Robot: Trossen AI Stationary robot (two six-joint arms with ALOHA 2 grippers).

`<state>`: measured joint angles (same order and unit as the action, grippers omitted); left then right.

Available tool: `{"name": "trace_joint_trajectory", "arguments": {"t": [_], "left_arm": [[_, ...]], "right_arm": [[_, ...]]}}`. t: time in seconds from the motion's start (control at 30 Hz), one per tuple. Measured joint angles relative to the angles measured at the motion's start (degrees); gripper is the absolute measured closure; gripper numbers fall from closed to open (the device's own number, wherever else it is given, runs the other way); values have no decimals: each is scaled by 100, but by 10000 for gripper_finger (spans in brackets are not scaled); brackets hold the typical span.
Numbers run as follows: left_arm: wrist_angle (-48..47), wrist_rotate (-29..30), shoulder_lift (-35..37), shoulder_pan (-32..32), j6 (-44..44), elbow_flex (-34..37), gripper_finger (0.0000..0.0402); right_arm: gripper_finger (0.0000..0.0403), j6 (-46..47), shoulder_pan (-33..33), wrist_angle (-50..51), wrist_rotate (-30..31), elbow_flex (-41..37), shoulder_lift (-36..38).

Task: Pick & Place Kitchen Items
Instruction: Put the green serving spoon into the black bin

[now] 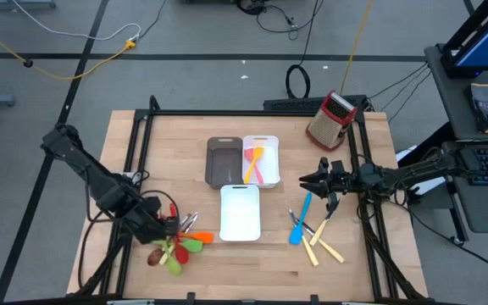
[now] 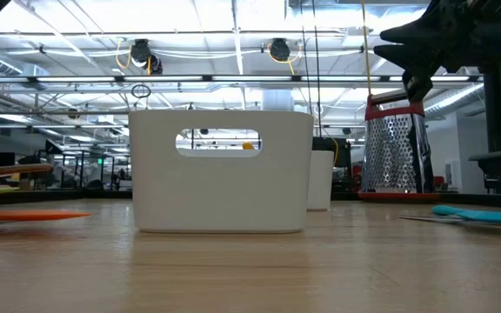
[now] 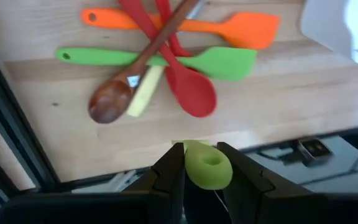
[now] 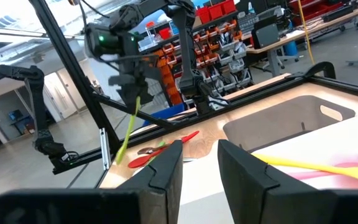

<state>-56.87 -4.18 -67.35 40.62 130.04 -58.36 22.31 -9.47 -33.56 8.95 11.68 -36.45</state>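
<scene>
Left pincer [image 3: 199, 167] clamped on green utensil [image 3: 207, 167], lifted lower left of the high view above the utensil pile [image 1: 176, 246], likely bound for a tray [image 1: 241, 213]. Right pincer [image 4: 199, 163] jaws apart, empty, waiting mid-right over the surface [image 1: 379, 263]

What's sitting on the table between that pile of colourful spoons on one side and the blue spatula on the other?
In the high view, an empty white tray lies between the spoon pile and the blue spatula, with bare wood either side.
</scene>
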Motion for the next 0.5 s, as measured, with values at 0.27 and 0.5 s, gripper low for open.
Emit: {"name": "trace_joint_trajectory", "arguments": {"t": [0.27, 0.5], "left_arm": [[143, 871, 178, -21, -135, -117, 312], [468, 2268, 264, -43, -414, -121, 312]], "right_arm": [[309, -97, 0, 0, 2, -2, 2], [309, -97, 0, -2, 2, 0, 0]]}}
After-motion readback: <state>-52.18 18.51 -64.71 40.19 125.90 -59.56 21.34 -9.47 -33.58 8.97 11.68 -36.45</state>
